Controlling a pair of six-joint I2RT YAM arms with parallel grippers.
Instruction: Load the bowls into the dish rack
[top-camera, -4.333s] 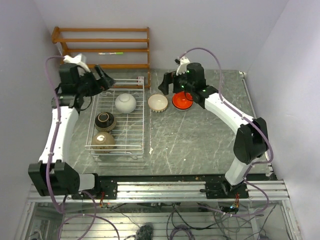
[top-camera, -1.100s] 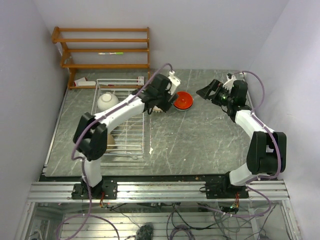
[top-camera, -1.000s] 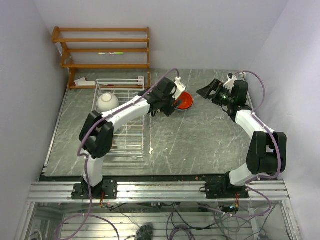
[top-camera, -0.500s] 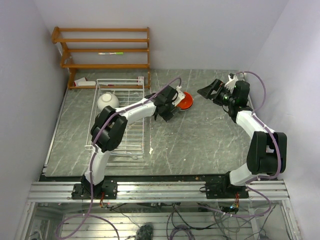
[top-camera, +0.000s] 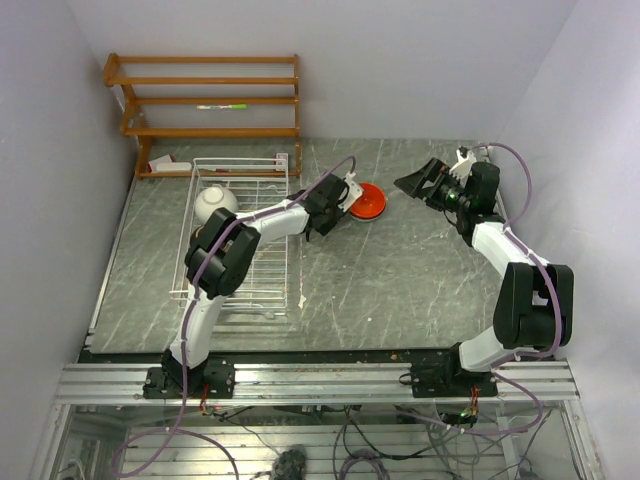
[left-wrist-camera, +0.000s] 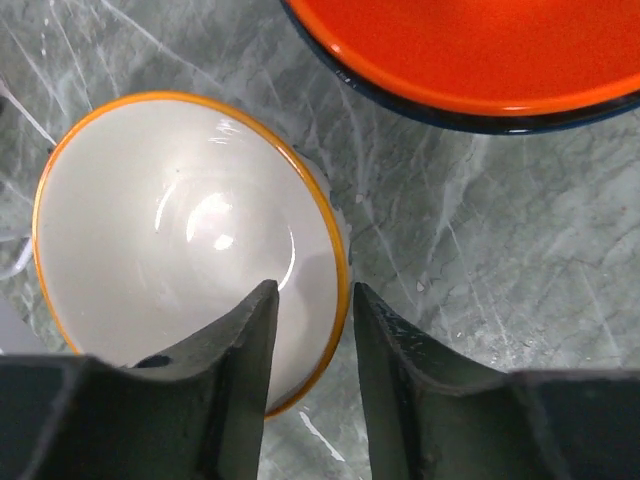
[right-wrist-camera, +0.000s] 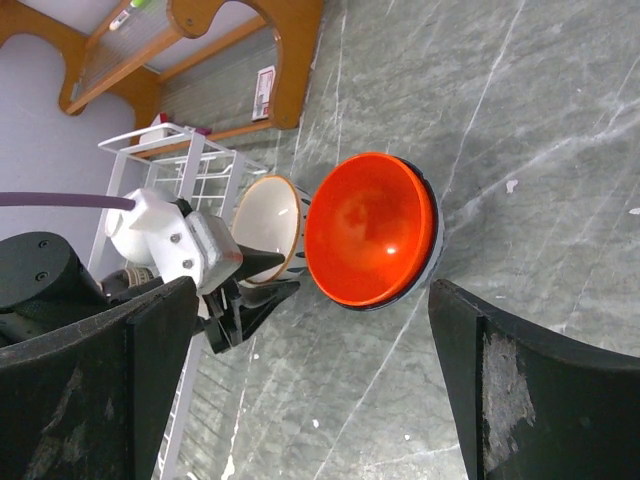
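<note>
A cream-white bowl with an orange rim stands on the table beside the rack, also seen as the cream-white bowl in the right wrist view. My left gripper straddles its rim, one finger inside and one outside, with a sliver of table still showing by the outer finger. An orange-red bowl sits just right of it. My right gripper hovers wide open at the back right, facing that bowl, holding nothing. The white wire dish rack holds a white bowl at its far left.
A brown wooden shelf unit stands against the back wall behind the rack. My left arm stretches over the rack's near half and hides what lies under it. A small white scrap lies by the rack's near right corner.
My left arm swung from the rack over to the cream-white bowl, and its jaws narrowed around the rim. The right arm drew back from the orange-red bowl earlier and has since stayed still.
</note>
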